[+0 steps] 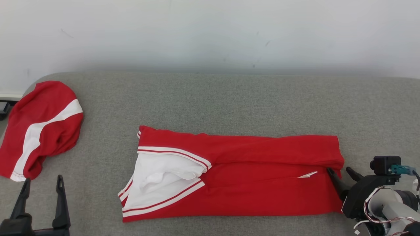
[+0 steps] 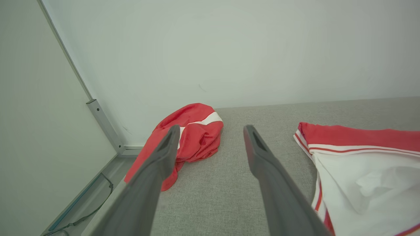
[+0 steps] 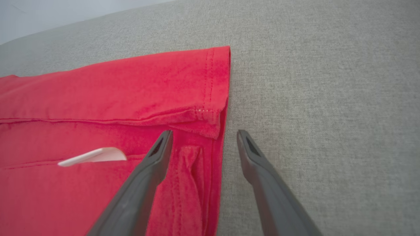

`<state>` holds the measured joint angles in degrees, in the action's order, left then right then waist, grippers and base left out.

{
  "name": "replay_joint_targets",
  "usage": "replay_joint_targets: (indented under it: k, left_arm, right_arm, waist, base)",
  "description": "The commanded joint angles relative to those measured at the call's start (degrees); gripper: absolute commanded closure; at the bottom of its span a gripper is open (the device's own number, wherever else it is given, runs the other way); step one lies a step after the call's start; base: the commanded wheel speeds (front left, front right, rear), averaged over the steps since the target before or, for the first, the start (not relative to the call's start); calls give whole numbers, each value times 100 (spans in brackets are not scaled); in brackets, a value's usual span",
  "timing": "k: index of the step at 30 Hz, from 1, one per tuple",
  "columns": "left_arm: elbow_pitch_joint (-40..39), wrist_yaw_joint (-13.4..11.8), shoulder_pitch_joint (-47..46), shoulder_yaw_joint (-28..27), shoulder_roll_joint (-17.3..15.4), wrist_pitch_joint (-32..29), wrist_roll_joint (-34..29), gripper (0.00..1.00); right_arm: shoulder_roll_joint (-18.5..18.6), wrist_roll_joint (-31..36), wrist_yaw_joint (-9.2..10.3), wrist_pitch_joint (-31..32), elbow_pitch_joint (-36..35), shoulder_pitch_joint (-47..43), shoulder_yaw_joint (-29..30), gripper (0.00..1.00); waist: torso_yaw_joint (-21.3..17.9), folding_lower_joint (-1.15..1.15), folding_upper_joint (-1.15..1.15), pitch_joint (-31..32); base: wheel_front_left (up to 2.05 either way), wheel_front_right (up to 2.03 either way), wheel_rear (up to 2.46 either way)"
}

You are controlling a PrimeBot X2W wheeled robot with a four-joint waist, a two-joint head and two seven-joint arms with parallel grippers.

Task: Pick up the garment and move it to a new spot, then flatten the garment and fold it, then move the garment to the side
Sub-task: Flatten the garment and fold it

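The garment (image 1: 262, 164) is red with a white panel and striped trim at its left end. It lies folded lengthwise in a long strip on the grey padded surface (image 1: 229, 98). A small white tag (image 1: 307, 175) sticks out near its right end. My right gripper (image 1: 339, 170) is open at that right hem. In the right wrist view, the right gripper (image 3: 204, 134) has one finger over the red cloth (image 3: 115, 88) and the other over bare grey fabric. My left gripper (image 1: 42, 179) is open at the lower left, well left of the garment (image 2: 361, 141), holding nothing (image 2: 211, 129).
A second red-and-white garment (image 1: 39, 127) lies crumpled at the surface's far left edge, just beyond my left fingers (image 2: 197, 137). A pale wall runs along the back. A metal rail (image 2: 101, 121) and a floor gap lie past the left edge.
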<state>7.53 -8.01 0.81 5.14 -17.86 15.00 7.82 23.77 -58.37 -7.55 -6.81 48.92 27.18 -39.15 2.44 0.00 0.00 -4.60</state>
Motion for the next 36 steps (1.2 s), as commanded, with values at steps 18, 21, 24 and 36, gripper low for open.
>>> replay_joint_targets:
  k: [18, 21, 24, 36]
  left_arm:
    - [-93, 82, 144, -220, 183, 26, -12, 0]
    - [-86, 94, 156, -235, 194, 26, -22, 0]
    - [-85, 120, 183, -251, 203, 26, -26, 0]
    - [-94, 177, 131, -171, 274, 26, -105, 0]
  right_arm:
    - [-379, 87, 8, 1001, 429, 98, 32, 100]
    - [-333, 84, 8, 904, 342, 87, 79, 100]
    - [-205, 126, 9, 762, 296, 119, 161, 100]
    - [567, 219, 13, 450, 393, 143, 623, 100]
  waist:
    - [82, 0, 0, -9]
    - [77, 0, 0, 1]
    - [54, 0, 0, 9]
    - [-95, 0, 0, 1]
  base:
    - [0, 0, 0]
    - [0, 0, 0]
    - [0, 0, 0]
    - [0, 0, 0]
